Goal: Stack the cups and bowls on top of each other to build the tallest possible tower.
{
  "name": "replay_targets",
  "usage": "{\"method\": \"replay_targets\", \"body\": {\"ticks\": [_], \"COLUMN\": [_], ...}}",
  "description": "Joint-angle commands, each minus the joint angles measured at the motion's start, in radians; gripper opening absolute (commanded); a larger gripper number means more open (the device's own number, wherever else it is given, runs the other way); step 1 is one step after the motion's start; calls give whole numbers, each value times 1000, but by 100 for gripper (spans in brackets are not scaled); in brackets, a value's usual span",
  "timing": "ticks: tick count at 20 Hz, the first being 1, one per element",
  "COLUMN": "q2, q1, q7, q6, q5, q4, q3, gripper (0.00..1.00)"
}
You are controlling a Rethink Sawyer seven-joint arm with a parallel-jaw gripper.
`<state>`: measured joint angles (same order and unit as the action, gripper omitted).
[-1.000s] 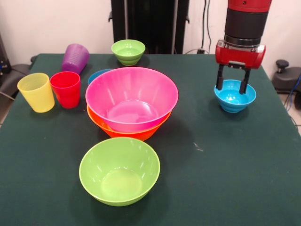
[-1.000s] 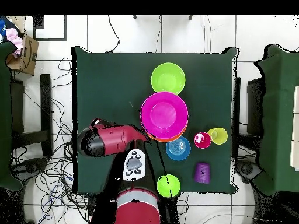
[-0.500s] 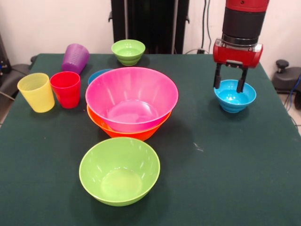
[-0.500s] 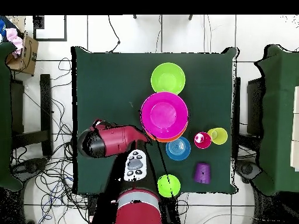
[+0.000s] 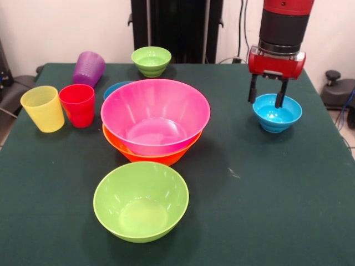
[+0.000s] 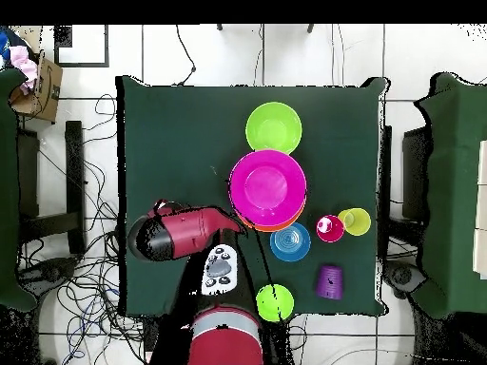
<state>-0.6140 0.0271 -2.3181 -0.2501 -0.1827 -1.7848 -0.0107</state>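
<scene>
The gripper (image 5: 267, 101) hangs just above the far rim of the small glossy blue plastic bowl (image 5: 277, 113), its two black fingers (image 5: 251, 91) spread and empty. The large glossy pink plastic bowl (image 5: 155, 115), the landmark here, sits nested in the large orange plastic bowl (image 5: 162, 155); the blue bowl stands well apart from it, towards the robot's left. To grasp well, one finger should probably drop inside the rim and one outside before closing, so the thin wall is pinched squarely and the bowl lifts level.
</scene>
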Motion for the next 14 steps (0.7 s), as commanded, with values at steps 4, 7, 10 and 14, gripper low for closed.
{"method": "replay_targets", "body": {"ticks": [4, 7, 10, 14], "q2": [114, 128, 128, 144], "q1": [-10, -7, -7, -9], "q7": [31, 24, 21, 12], "q6": [-41, -31, -28, -9], "q5": [-104, -114, -122, -135], "q4": [-26, -17, -17, -11], "q3": [-30, -21, -18, -16], "gripper": [100, 100, 100, 100]}}
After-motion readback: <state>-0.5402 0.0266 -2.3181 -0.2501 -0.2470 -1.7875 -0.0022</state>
